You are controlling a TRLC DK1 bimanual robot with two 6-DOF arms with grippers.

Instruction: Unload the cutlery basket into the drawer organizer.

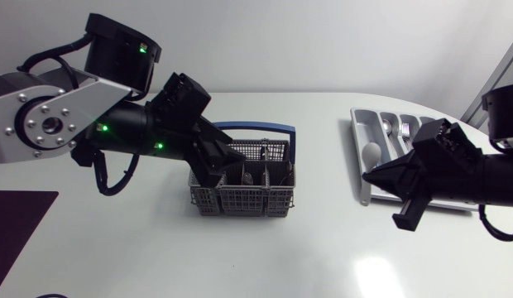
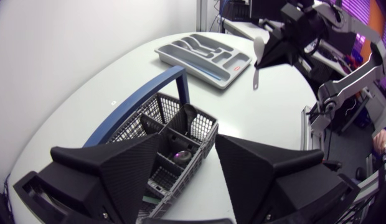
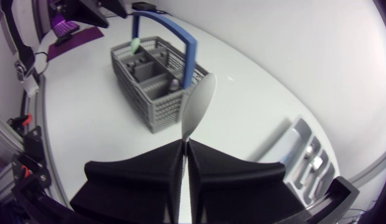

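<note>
The grey cutlery basket (image 1: 244, 197) stands mid-table with its blue handle (image 1: 256, 127) upright. It is not yet empty. The left wrist view shows a metal piece (image 2: 180, 154) lying low in one compartment. The right wrist view shows what looks like a pale green tip (image 3: 136, 43) sticking up at a far corner.

The left gripper (image 1: 213, 164) hangs directly over the basket, jaws released and spread wide with nothing between them. One spoon (image 3: 199, 102) is out of the basket and not yet put down. The right gripper (image 3: 185, 148) is clenched on its handle, with the bowl pointing away from the wrist.

The drawer organizer (image 1: 360, 117) lies well apart from the basket, toward the right side of the table (image 1: 306, 248). Some cutlery (image 1: 390, 127) is in its compartments. I judge the job partly done: this spoon has still to be placed, and at least the pieces seen in the basket have still to be fetched.

The head view alone sets the spoon's bowl over the organizer's left edge, but the left arm hides much of the basket's inside there. The left wrist view looks at a slant into the compartments. The right wrist view alone shows the fingers pressed together on the spoon.
</note>
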